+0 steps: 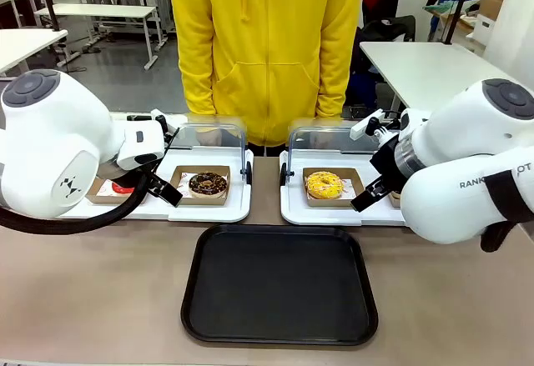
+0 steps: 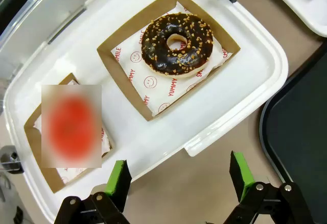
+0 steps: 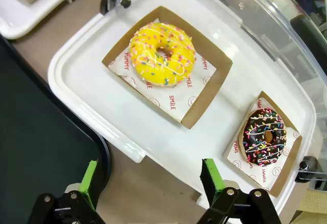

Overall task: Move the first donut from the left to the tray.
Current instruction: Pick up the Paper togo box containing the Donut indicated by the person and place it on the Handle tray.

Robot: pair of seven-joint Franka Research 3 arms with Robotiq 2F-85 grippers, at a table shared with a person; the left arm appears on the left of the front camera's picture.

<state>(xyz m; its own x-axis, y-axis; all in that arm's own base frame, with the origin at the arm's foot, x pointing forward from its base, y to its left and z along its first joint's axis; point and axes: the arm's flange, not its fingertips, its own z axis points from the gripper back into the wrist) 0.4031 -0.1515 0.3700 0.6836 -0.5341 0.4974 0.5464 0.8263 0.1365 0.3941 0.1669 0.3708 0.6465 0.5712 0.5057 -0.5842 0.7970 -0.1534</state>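
The red-iced donut (image 1: 123, 188) peeks out from behind my left arm, in a brown cardboard holder at the left end of the left white tray. In the left wrist view the red donut (image 2: 71, 127) is a blurred red shape in its holder, up and to the left of my left gripper (image 2: 180, 183). That gripper is open and hangs over the white tray's front edge. The black tray (image 1: 279, 283) lies at the front middle of the table. My right gripper (image 3: 149, 183) is open above the right white tray's front rim.
A chocolate donut (image 2: 176, 43) with nuts sits right of the red one on the left white tray (image 1: 225, 212). A yellow donut (image 3: 162, 53) and a sprinkled chocolate donut (image 3: 264, 136) lie on the right white tray (image 3: 92, 91). Clear lids stand raised behind. A person in yellow (image 1: 267, 49) stands across the table.
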